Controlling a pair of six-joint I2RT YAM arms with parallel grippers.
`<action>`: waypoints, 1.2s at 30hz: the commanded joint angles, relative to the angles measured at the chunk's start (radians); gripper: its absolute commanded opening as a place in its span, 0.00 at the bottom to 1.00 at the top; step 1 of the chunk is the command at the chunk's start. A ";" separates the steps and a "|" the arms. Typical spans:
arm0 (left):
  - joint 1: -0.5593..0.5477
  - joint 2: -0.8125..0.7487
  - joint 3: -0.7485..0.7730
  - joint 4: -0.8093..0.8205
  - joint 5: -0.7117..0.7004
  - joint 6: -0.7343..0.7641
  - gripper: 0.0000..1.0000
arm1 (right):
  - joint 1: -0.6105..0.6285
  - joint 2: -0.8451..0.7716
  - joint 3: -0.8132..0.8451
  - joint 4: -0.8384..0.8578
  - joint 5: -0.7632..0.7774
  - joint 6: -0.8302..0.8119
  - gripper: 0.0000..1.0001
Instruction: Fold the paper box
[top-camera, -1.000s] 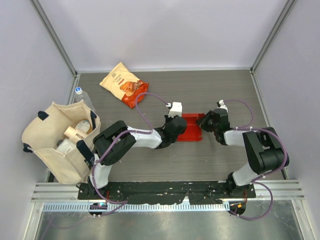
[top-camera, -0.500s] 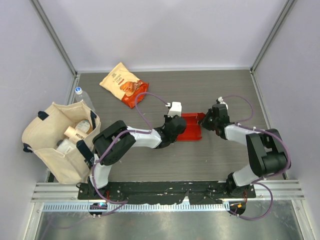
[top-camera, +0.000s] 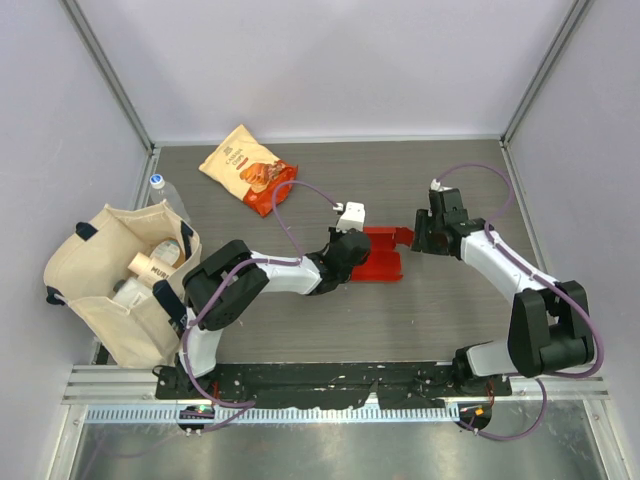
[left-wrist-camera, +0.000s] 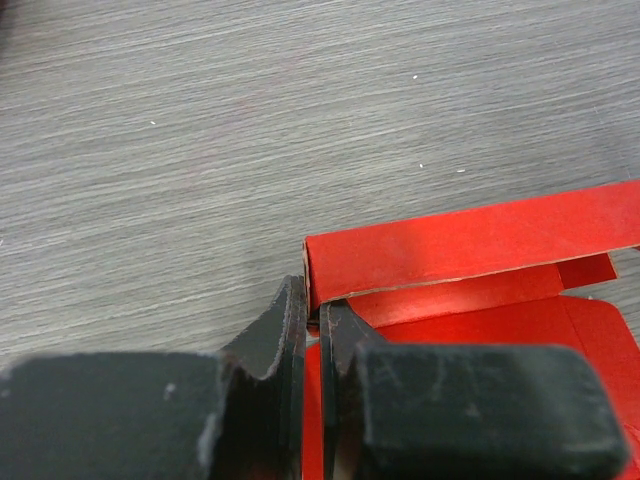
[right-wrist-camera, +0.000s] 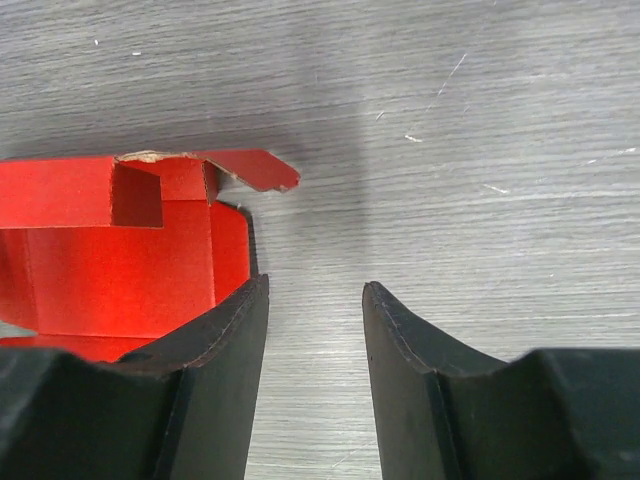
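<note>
The red paper box (top-camera: 383, 256) lies open-topped in the middle of the table, with its walls partly raised. My left gripper (top-camera: 352, 252) is shut on the box's left wall; in the left wrist view the jaws (left-wrist-camera: 313, 305) pinch thin red card below a folded wall strip (left-wrist-camera: 470, 240). My right gripper (top-camera: 416, 240) stands open just right of the box. In the right wrist view only bare table lies between its fingertips (right-wrist-camera: 315, 290). Its left finger (right-wrist-camera: 225, 330) sits beside the box's right edge (right-wrist-camera: 120, 270), and a torn-edged flap (right-wrist-camera: 250, 170) sticks out ahead.
An orange-and-cream snack bag (top-camera: 246, 168) lies at the back left. A cream tote bag (top-camera: 120, 285) holding items stands at the left edge, with a plastic bottle (top-camera: 165, 195) behind it. Grey walls enclose the table on three sides.
My right gripper has opened, let go of the box's right side and drawn back slightly to the right and rear. The left gripper has kept its grip and place.
</note>
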 joint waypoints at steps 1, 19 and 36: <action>0.008 -0.018 -0.011 -0.051 0.023 0.064 0.00 | -0.003 0.030 0.044 0.056 0.037 -0.112 0.49; 0.008 0.002 -0.017 -0.042 0.072 0.049 0.00 | -0.012 0.076 -0.094 0.434 -0.109 -0.227 0.44; 0.008 0.019 0.011 -0.056 0.073 0.050 0.00 | 0.007 -0.012 -0.151 0.474 -0.171 -0.129 0.19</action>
